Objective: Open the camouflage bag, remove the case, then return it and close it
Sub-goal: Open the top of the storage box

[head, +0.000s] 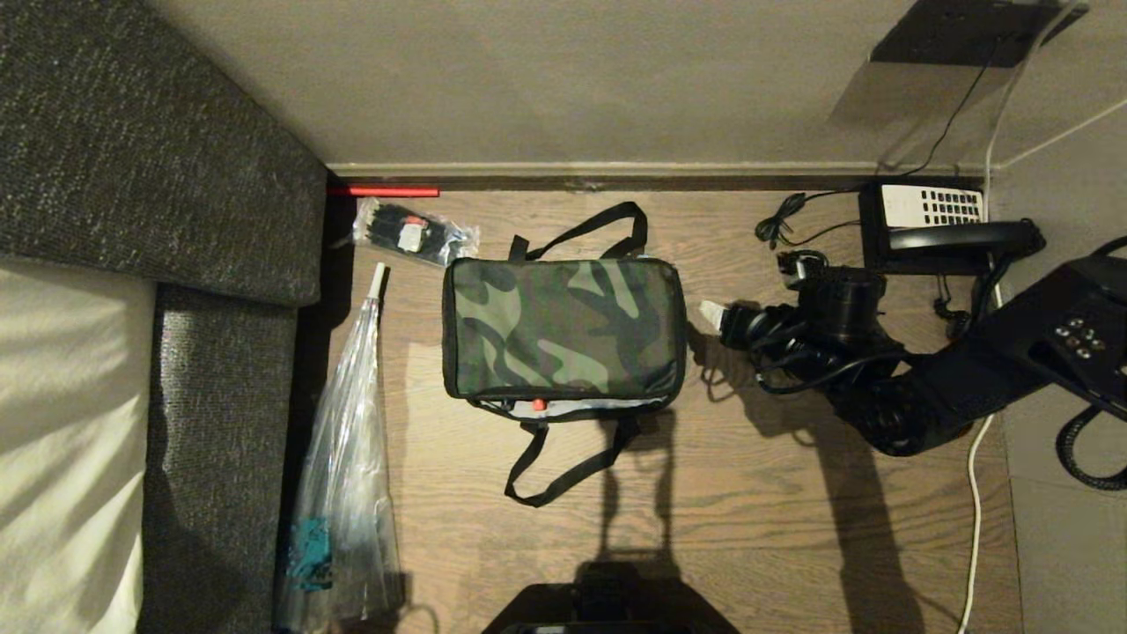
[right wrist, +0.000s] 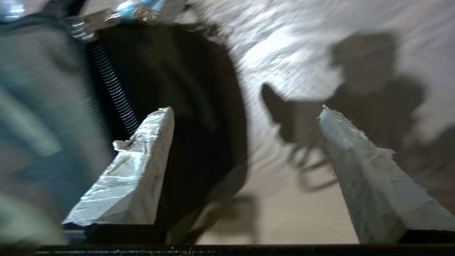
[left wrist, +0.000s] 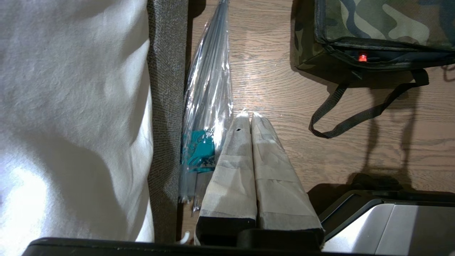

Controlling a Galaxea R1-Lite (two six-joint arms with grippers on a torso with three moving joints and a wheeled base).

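The camouflage bag (head: 563,326) lies flat on the wooden floor with its lid down. A narrow gap with a red zip pull (head: 538,404) shows along its near side, and a black strap handle (head: 563,462) trails toward me. My right gripper (head: 718,319) hovers just right of the bag's right end, apart from it. In the right wrist view that gripper (right wrist: 245,109) is open and empty, with the bag's zip edge (right wrist: 113,89) beside one finger. My left gripper (left wrist: 249,115) is parked shut over the floor, near the bag's corner (left wrist: 384,21). The case is hidden.
A clear plastic umbrella (head: 343,440) lies along the grey couch (head: 132,158) on the left. A small wrapped packet (head: 409,231) sits behind the bag's left corner. A black telephone (head: 942,224) and a white cable (head: 973,493) lie at right. The wall skirting (head: 616,172) runs behind.
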